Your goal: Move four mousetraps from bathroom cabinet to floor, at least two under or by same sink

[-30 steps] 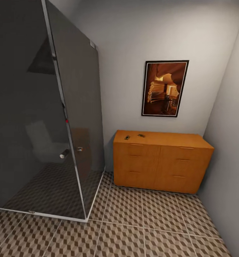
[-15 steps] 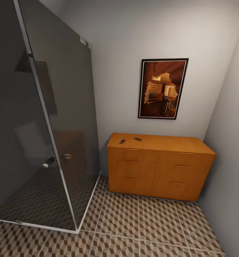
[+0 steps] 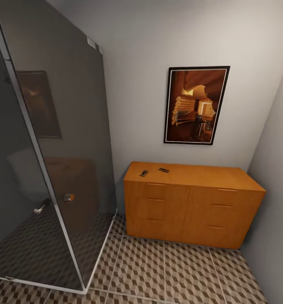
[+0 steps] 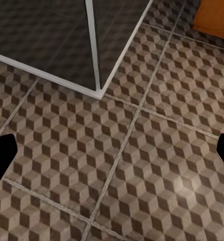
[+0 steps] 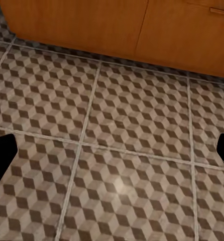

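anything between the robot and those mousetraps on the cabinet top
Nothing visible blocks the way. Open tiled floor leads to the cabinet, where two mousetraps lie on top near its left end. The glass shower enclosure stands off to the left.

The cabinet (image 3: 192, 204) stands against the back wall, on the bathroom floor (image 3: 167, 270), in the corner by the right wall. Two mousetraps (image 3: 144, 173) (image 3: 163, 170) lie near each other on its top, toward the left end. A framed picture (image 3: 196, 105) hangs above the cabinet, and a glass shower enclosure (image 3: 53, 169) stands to its left.
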`<state>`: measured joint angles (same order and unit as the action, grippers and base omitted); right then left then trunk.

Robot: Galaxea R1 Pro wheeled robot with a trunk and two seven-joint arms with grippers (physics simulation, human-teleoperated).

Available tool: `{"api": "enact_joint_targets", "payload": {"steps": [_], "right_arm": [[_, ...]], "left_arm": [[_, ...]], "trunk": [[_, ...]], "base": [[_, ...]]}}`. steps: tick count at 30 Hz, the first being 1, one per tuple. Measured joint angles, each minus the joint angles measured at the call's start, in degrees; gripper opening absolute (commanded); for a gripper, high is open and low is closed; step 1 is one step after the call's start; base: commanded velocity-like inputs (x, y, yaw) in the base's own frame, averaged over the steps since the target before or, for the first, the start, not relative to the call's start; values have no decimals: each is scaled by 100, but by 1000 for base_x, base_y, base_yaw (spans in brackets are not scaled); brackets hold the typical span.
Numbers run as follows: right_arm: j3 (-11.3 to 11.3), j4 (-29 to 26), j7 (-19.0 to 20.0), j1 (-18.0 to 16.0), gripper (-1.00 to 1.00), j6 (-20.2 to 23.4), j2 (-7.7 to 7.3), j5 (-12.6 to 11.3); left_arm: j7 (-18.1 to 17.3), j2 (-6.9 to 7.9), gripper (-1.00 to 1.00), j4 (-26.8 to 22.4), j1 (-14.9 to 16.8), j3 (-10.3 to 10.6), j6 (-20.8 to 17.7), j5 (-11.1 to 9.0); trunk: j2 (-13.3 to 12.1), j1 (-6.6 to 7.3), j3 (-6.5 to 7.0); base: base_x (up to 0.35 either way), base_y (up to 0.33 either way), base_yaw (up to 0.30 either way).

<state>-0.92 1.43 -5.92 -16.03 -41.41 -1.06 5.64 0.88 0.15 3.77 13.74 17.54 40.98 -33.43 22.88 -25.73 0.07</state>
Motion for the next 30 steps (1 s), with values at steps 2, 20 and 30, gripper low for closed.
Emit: {"api": "enact_joint_targets", "payload": {"steps": [2, 20, 30], "right_arm": [[0, 0, 0, 0, 100, 0, -1, 0], [3, 8, -1, 0, 100, -1, 0, 0], [2, 8, -1, 0, 100, 0, 0, 0]], "left_arm": [[0, -8, 100, 0, 0, 1, 0, 1], [1, -23, 100, -1, 0, 0, -11, 0], [8, -27, 100, -1, 0, -1, -11, -1]], "trunk": [[0, 0, 0], [0, 0, 0], [0, 0, 0]], "base": [[326, 0, 0], [309, -159, 0], [291, -213, 0]]}}
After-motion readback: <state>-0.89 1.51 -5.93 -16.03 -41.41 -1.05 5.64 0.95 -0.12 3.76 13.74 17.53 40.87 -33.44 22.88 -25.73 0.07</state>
